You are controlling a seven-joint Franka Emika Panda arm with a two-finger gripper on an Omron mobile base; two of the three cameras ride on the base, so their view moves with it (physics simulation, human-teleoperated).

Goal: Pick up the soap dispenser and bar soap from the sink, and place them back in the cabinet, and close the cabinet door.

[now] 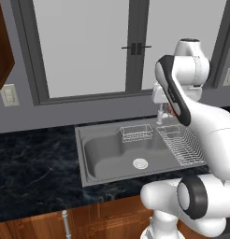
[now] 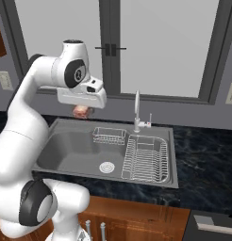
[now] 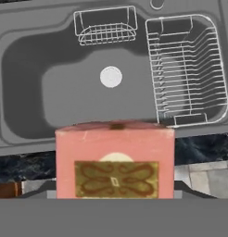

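Note:
My gripper point(image 2: 82, 108) hangs high above the middle of the sink's front edge, shut on the bar soap point(image 3: 115, 159). In the hand view the soap is a pinkish-red block with a brown patterned label, and it covers the fingertips. Under the white hand it shows as a small reddish lump point(image 2: 81, 112), also glimpsed behind the forearm point(image 1: 169, 110). The grey basin point(image 3: 23, 88) lies below with its round drain point(image 3: 110, 76). A reddish-brown panel of the cabinet point(image 1: 2, 46) shows at the upper left edge. The soap dispenser is out of view.
A wire dish rack point(image 2: 145, 160) fills the sink's right part, with a small wire basket point(image 2: 109, 136) at the back. The curved faucet point(image 2: 137, 113) stands behind them. Dark marble counter point(image 1: 32, 168) flanks the sink, and a large window point(image 1: 89, 46) rises behind.

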